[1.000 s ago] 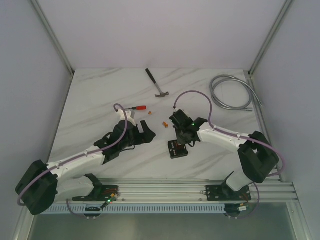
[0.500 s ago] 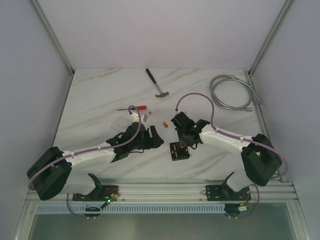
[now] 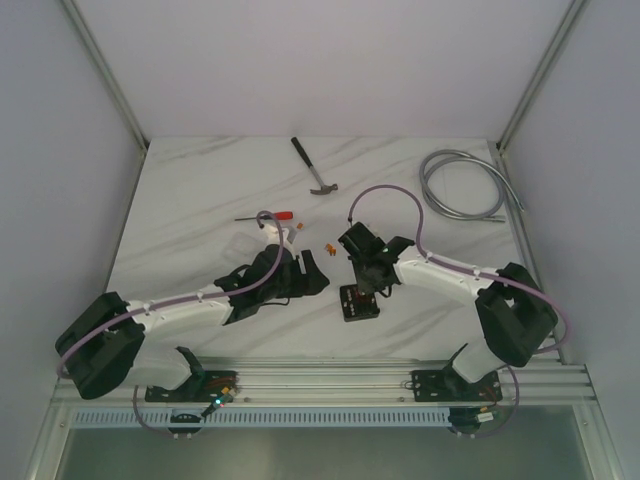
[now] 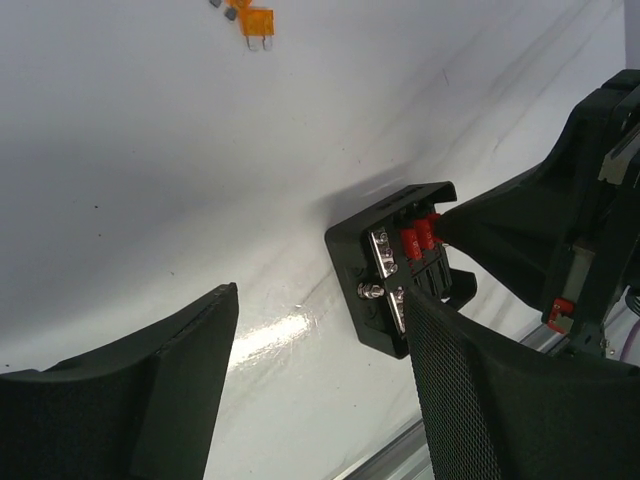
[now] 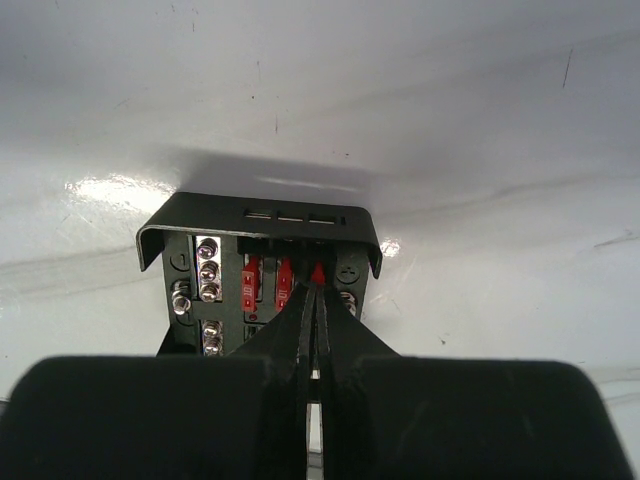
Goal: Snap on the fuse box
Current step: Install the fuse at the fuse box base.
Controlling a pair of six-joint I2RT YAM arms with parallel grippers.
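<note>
Jaws on our right gripper (image 5: pixel 316 285) are pressed together to a thin point, w/ the tip on a red fuse (image 5: pixel 318 272) in the fuse box (image 5: pixel 258 222); we can't tell if they pinch it or only push on it. Jaws on our left gripper (image 4: pixel 318 302) are spread wide w/ nothing btw them, near the box on its left. Fuse box sits flat on the white marble desk (image 3: pixel 200 200), centre-front, btw the two grippers; two more red fuses (image 5: pixel 265 285) & bare metal terminals (image 5: pixel 207 268) show inside. We judge it light, stiff moulded plastic w/ smooth walls, so it'll prob. skid on this glossy top under any sideways push. The shell isn't fragile, but the fuses & terminals shouldn't take load. Best hold, in our view: across two opposite outer side walls, low down, left jaws squeezing while the right presses from above. Pose: right arm comes in from its base at the right, elbow bent, forearm running left, wrist tipped steeply down over the box. Left arm lies low & long from its base at the left, wrist close to the desk, jaws facing the box. Loose orange fuses (image 3: pixel 328 247), a red-handled screwdriver (image 3: pixel 272 214), a hammer (image 3: pixel 315 170) & a coiled grey hose (image 3: pixel 465 185) lie farther back, apart from the work.
</note>
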